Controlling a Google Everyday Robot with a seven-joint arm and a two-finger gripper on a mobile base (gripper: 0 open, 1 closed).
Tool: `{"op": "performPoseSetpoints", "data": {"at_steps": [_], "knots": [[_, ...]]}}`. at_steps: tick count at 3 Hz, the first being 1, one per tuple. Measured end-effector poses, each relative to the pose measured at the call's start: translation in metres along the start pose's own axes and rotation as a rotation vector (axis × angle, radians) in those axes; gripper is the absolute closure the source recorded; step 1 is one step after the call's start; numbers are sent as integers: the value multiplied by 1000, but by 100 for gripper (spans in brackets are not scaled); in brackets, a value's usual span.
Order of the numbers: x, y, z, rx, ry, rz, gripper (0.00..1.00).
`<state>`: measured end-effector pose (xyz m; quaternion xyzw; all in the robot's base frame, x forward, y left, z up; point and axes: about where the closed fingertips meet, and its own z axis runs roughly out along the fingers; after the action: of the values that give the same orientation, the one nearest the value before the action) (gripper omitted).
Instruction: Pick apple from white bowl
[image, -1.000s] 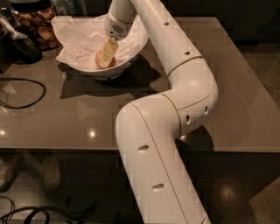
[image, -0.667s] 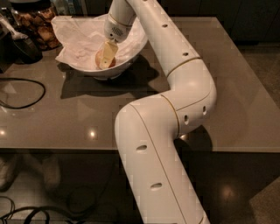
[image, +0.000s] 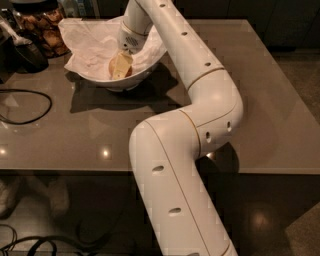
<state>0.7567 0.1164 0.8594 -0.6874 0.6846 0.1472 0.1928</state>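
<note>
Gripper dipping into the bowl
The apple is lying inside the bowl on the table, touching the gripper; whether it is being gripped, I cannot tell.

The cream hand sits in the white bowl, left of centre, by the reddish-orange apple; white paper lining, white arm, grey-brown glossy surface.

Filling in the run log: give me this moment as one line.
stage: reaching | gripper: inside bowl, at apple | apple: in bowl, on paper
</note>
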Motion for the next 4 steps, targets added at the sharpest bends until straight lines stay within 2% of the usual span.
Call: {"op": "performPoseSetpoints", "data": {"at_steps": [1, 3, 4], "knots": [[0, 0, 0, 0, 0, 0, 49], [0, 0, 0, 0, 0, 0, 95], [-7, -3, -2, 17, -15, -7, 100]]}}
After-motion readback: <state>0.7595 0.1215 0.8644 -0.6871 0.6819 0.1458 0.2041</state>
